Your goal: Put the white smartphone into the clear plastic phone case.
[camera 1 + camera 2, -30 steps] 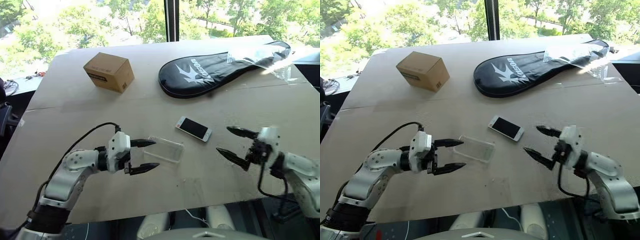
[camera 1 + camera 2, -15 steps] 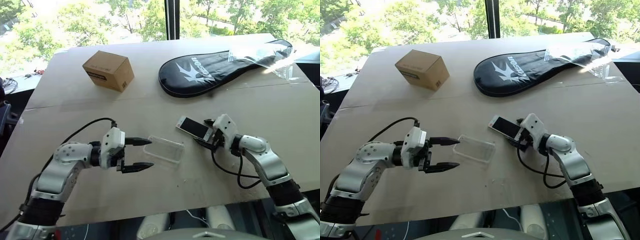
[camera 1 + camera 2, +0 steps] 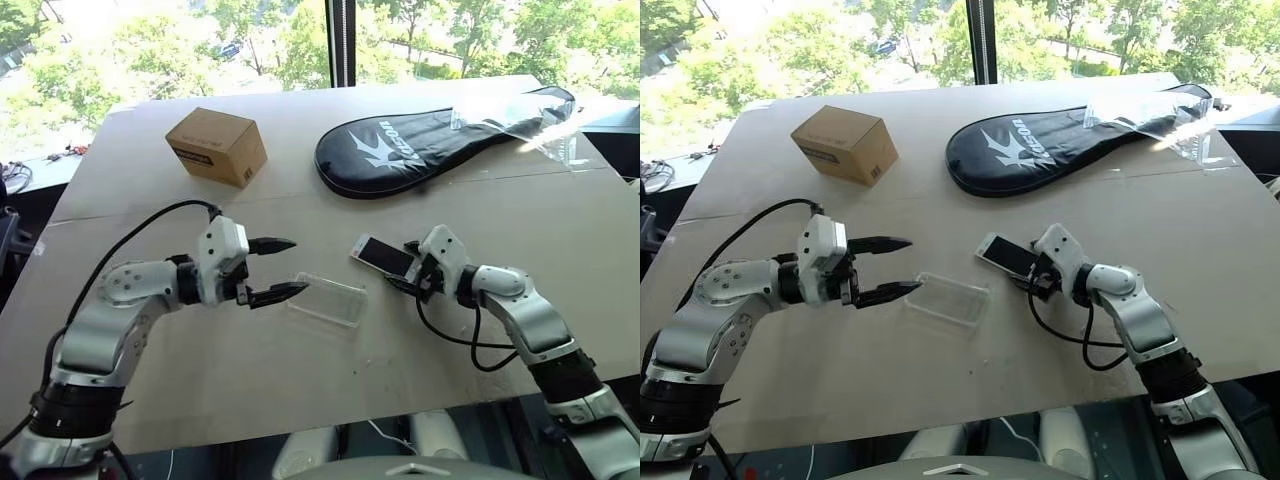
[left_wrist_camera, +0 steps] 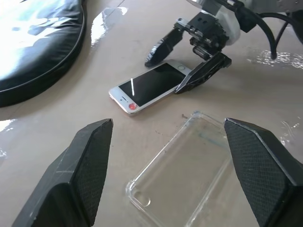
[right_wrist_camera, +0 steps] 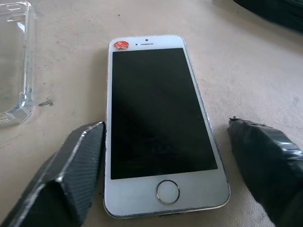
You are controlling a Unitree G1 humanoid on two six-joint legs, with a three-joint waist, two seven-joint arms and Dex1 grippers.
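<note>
one white smartphone [image 3: 383, 255], one clear case [image 3: 327, 298], one cardboard box [image 3: 217, 146], one racket bag [image 3: 430, 140]

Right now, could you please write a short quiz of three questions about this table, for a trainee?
1. True or false: the phone lies inside the case.
2. Which tool straddles the phone? A left B right
3. Fill in: the phone lies screen ____.

Key: 1 false, it lies beside the case. 2 B, one finger on each side, not yet clamped. 3 up.
</note>
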